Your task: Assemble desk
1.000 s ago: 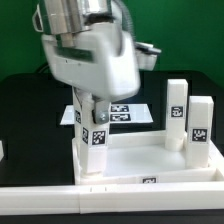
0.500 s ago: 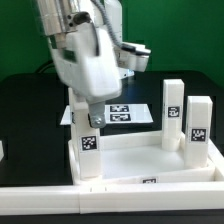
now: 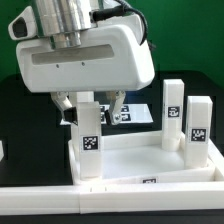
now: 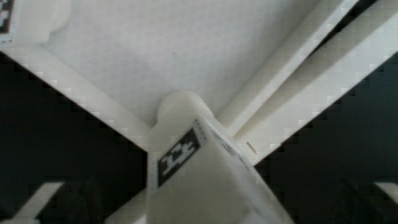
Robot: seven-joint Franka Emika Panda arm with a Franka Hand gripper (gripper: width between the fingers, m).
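Arm has swung round vs 1 s ago: wrist housing was turned side-on over the near-corner leg, now faces the ext cam square-on, w/ the gripper [image 3: 90,103] straddling the top of that leg [image 3: 89,138]. Reads like the open gripper turning back round the leg for a new grip; judgement only. Leg itself looks in the same spot and same height, tag facing cam as before, so no visible seating change.

Jaws: spread to either side of the leg top, one dark finger [image 3: 66,104] on one side, the other on the far side. Pinching or just bracketing? Just bracketing; jaws are wide open.

Desk panel [image 3: 140,158] lies flat under the jaws, rim up, leg at its near corner on ext view's left. Two more legs [image 3: 175,112] and [image 3: 200,122] stand well apart from the jaws, toward ext view's right.

Leg long axis: vertical, upright, pointing straight up btwn the jaws. Wrist view: leg [image 4: 196,150] seen end-on, running from the cam down to the panel corner [image 4: 143,60], tag visible on its side.
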